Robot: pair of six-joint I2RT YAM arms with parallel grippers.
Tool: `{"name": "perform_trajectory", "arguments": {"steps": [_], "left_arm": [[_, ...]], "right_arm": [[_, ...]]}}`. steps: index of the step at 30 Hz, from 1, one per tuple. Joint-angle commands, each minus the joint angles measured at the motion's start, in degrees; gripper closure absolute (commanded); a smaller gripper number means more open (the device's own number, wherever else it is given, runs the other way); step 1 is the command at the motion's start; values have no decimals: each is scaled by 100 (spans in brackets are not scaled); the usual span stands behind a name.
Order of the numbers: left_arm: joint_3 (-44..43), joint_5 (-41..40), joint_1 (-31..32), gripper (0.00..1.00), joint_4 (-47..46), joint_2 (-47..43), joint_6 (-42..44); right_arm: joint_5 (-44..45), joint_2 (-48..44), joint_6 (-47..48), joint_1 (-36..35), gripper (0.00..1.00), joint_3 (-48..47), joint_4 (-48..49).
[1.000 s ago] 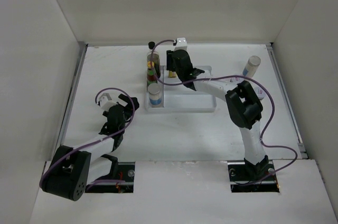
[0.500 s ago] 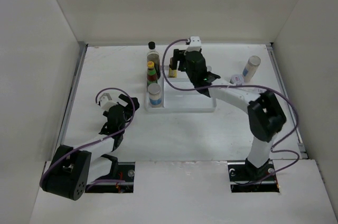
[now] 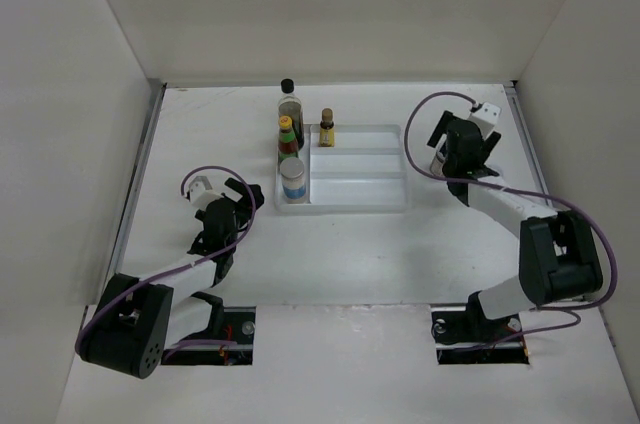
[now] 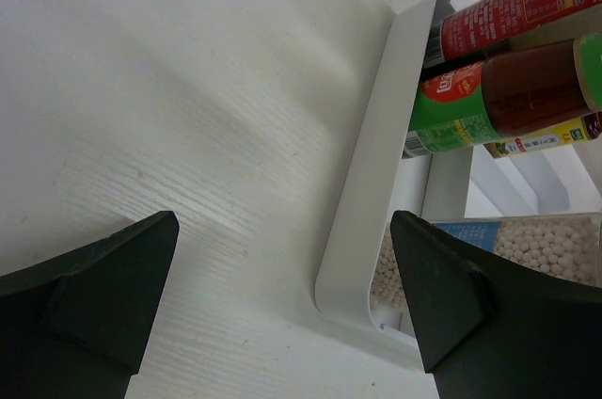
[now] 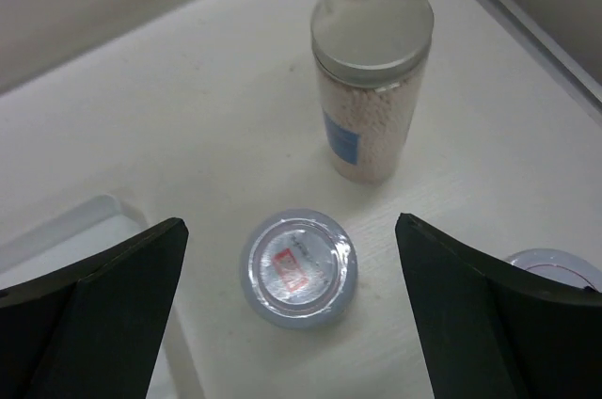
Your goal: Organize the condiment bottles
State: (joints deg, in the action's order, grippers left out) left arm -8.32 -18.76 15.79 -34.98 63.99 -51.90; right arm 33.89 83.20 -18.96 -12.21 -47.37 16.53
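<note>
A white-painted table point(image 3: 200, 134), its grain faintly showing, sits boxed in by plain white walls point(image 3: 330, 14) on three sides. Near the centre lies a ridged white tray point(image 3: 370, 179). Lined up along the tray's 9 o'clock end are a tall black-capped bottle point(image 3: 288, 104) at the back, a green-and-red bottle point(image 3: 287, 139) with a yellow cap in the middle and a pale-lidded shaker point(image 3: 292, 180) nearest the arms. A small amber bottle point(image 3: 327, 130) stands just beside the row, towards the tray's 11 o'clock corner.

At the table's 8 o'clock the left gripper point(image 4: 282, 258) hovers low over bare tabletop, fingers spread wide and holding nothing, and it faces the tray's end wall. A purple cable point(image 3: 215, 169) loops above it.

The right gripper point(image 5: 289, 222) hangs over the table's 2 o'clock corner, fingers likewise wide apart and empty. Beneath it a silver-lidded shaker of pale pellets point(image 5: 370, 88) stands upright at 1 o'clock, and a second container point(image 5: 299, 267) — seen lid-on — sits between the fingers, touching neither. The rim of a third point(image 5: 555, 267) shows at 4 o'clock.
</note>
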Motion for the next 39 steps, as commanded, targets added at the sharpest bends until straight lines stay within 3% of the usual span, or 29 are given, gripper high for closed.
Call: {"name": "perform_trajectory", "arguments": {"steps": [1,10,14,18,25,32,39], "left_arm": [[-117,39,-2,0,-334,-9,13],[-118,75,-28,0,-316,-26,22],[-135,66,-2,0,-334,43,22],[-135,66,25,0,-334,26,22],[-118,48,16,0,-334,-26,22],[-118,48,7,0,-334,-18,22],[-126,48,16,0,-334,17,22]], "right_arm": [[13,275,-125,100,0,-105,-54],[-532,1005,-231,241,1,-457,-89],[-480,1006,-275,223,35,-439,-54],[-147,690,-65,14,49,-430,130],[-188,345,376,-821,52,-1114,298],[-804,1558,358,-1613,50,-2512,254],[-1016,2534,323,-1895,50,-3611,-124]]}}
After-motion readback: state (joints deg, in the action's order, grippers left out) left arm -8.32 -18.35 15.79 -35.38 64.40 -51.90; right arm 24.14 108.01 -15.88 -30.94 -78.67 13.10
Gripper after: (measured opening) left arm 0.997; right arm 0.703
